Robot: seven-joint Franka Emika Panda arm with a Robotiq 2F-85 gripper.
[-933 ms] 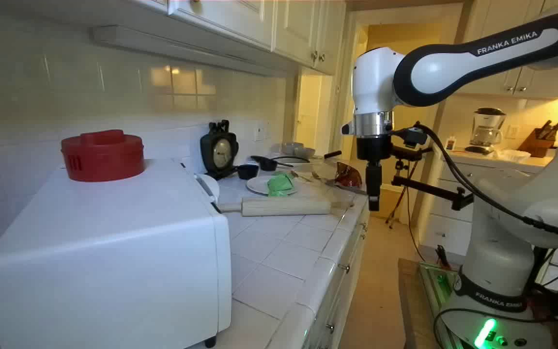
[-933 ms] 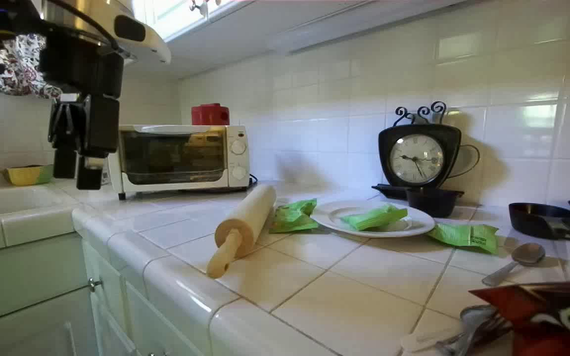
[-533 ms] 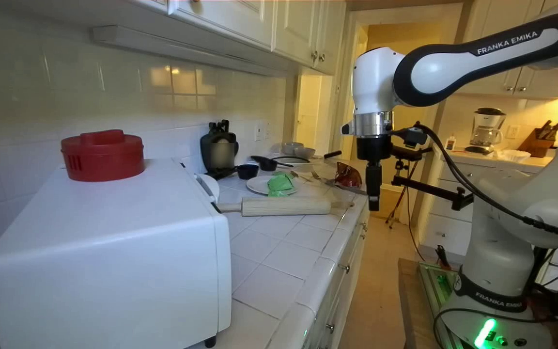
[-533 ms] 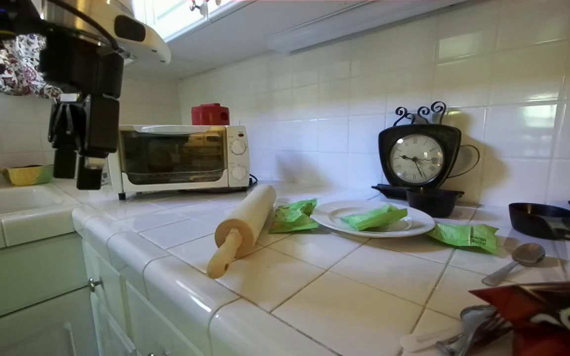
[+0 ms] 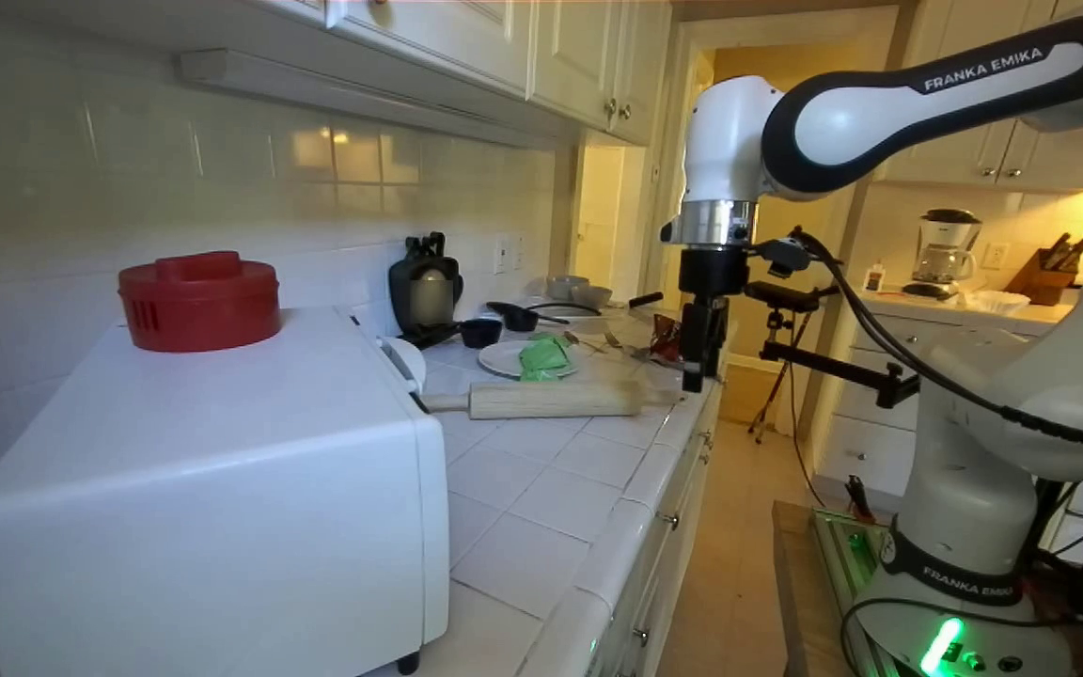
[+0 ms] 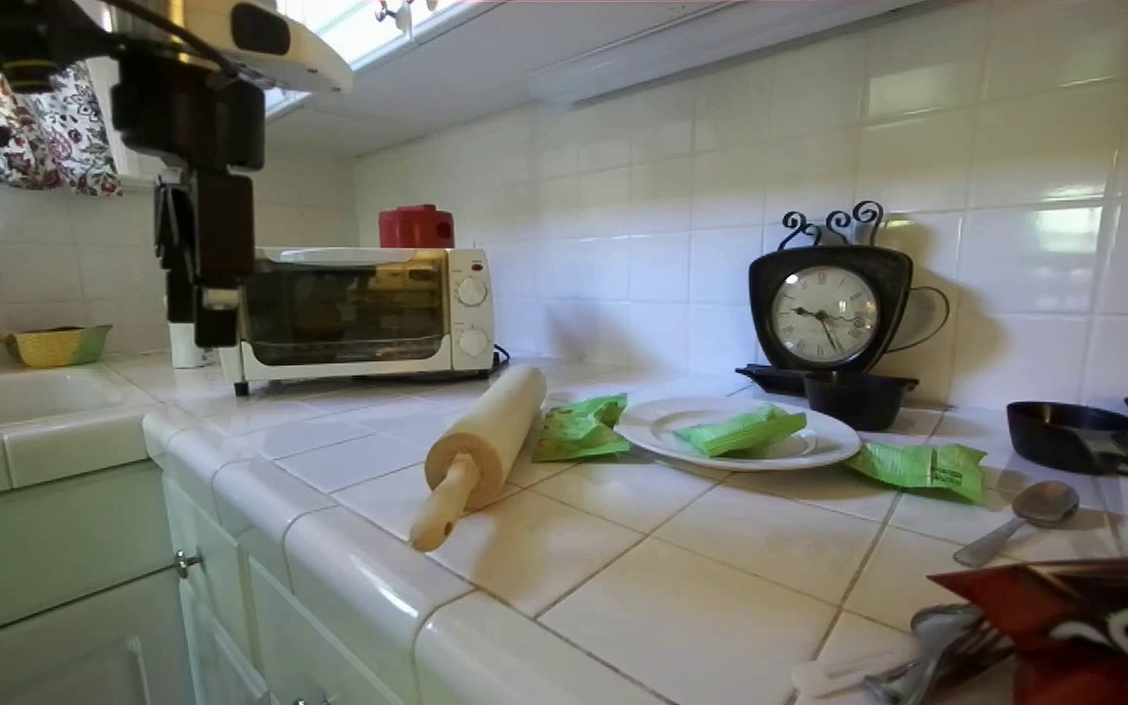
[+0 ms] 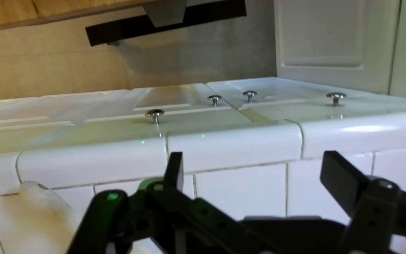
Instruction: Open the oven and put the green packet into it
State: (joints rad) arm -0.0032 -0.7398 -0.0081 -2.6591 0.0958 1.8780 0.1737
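The white oven [image 5: 222, 470] stands on the counter, its glass door [image 6: 344, 308] closed and facing the plate. Three green packets lie on the counter: a green packet [image 6: 742, 431] on the white plate [image 6: 642, 431], one packet [image 6: 582, 429] beside the rolling pin, another packet [image 6: 919, 470] at the plate's far side. Which of them the task means I cannot tell. My gripper [image 7: 254, 158] is open, nothing between its fingers, above the counter's front edge. In an exterior view the gripper [image 6: 200, 328] overlaps the oven's left edge; it is apart from the oven and packets.
A rolling pin [image 6: 488, 431] lies between oven and plate. A red container [image 5: 200, 301] sits on the oven. Behind the plate are a black clock [image 6: 828, 313] and black pans [image 6: 1073, 438]; cutlery and a red bag [image 6: 1103, 627] lie nearby. Drawer knobs [image 7: 154, 114] stick out below the edge.
My gripper has risen a little and moved in over the counter's front edge, turning slightly. It stays open. The oven, packets and other objects have not moved.
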